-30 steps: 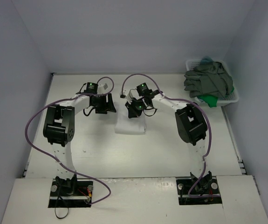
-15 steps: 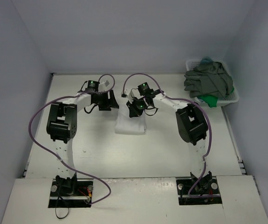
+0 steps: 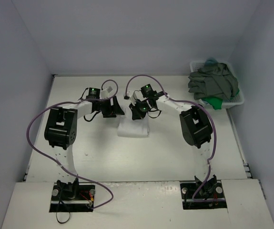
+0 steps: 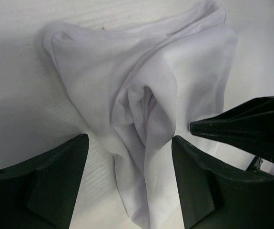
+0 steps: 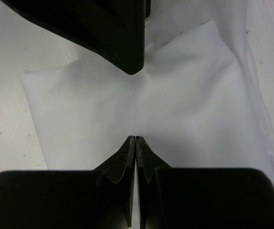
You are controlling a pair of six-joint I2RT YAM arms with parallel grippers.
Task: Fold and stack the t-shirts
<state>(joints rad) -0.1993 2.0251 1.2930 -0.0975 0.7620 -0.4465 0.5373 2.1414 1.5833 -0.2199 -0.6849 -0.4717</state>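
- Leftward of centre in the top view, the left tool [image 3: 114,108] has slid toward the right since the earlier frame, and its fingers have spread a little wider.
- Its fingers stand apart, clamped on nothing, straddling a puckered ridge of the white t-shirt [image 3: 133,128].
- The right tool [image 3: 139,111] has not shifted. Its fingers are together, tips down on the cloth; whether any fabric is caught between them I cannot tell.
- The white t-shirt lies partly folded on the desk [image 3: 175,157] at the centre of the top view. The grey t-shirt [image 3: 213,83] and green t-shirt [image 3: 214,102] sit heaped in the basket [image 3: 239,101] at the upper right.
- Risks: the tools are very near each other, so a hasty move could knock them together. Closing on the loose ridge may catch only the top layer and drag the fold open. If the right tool slips, the whole shirt could skid.
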